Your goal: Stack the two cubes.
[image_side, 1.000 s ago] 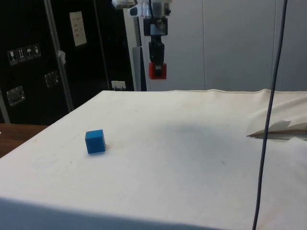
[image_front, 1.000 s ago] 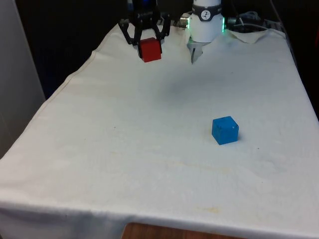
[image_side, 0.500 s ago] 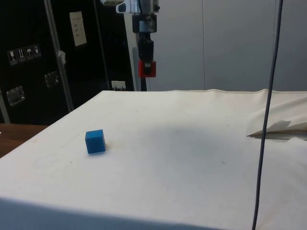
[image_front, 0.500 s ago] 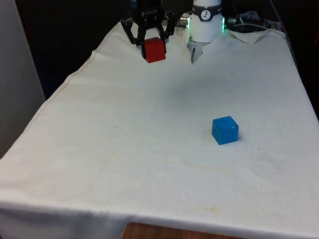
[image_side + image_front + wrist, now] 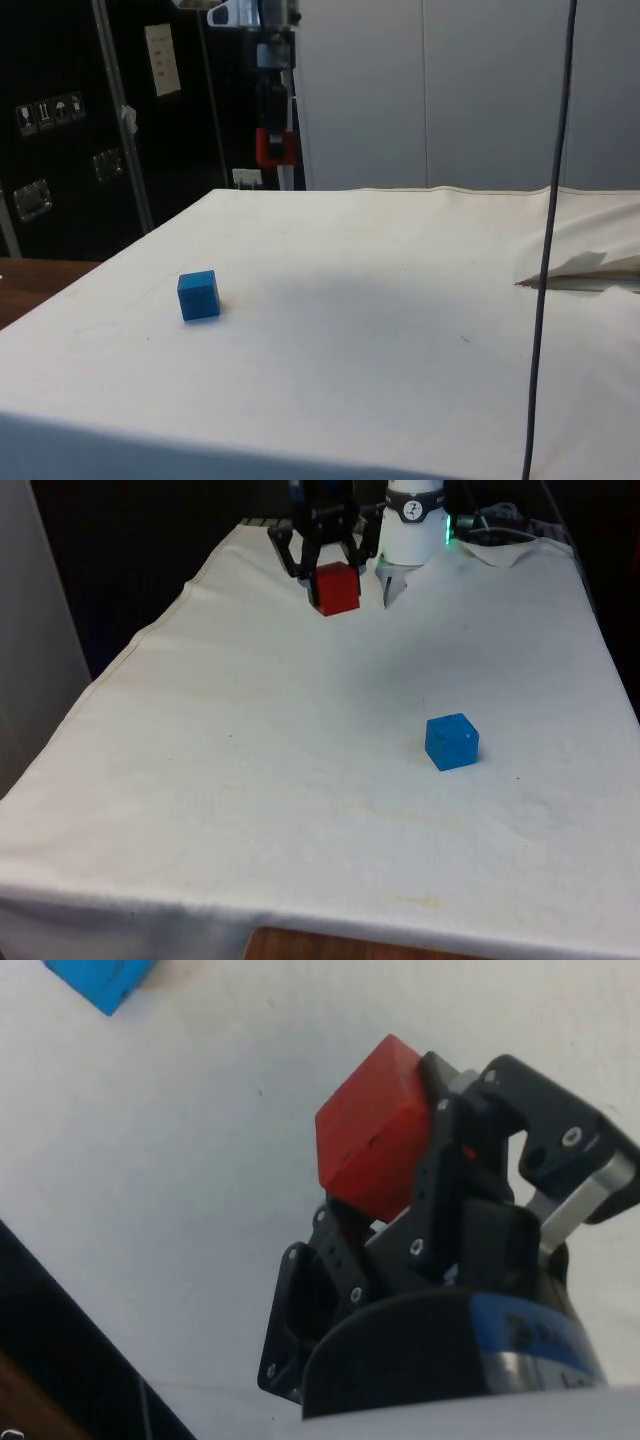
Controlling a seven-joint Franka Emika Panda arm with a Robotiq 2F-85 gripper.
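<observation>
The blue cube [image 5: 451, 741] rests on the white-clothed surface [image 5: 250, 780], cut off at the frame edge in the wrist view. Well beyond it, the end effector [image 5: 335, 580] hangs above the surface's far end, clamped on the red cube [image 5: 336, 588]; its fingers partly cover the cube's sides.

We see the small blue plastic cube [image 5: 98, 980] cut by the wrist view's edge. The black two-finger end effector [image 5: 400, 1195] hides the far faces of the small red plastic cube [image 5: 372, 1128]. In the side view its fingers hide part of that cube [image 5: 274, 148].
</observation>
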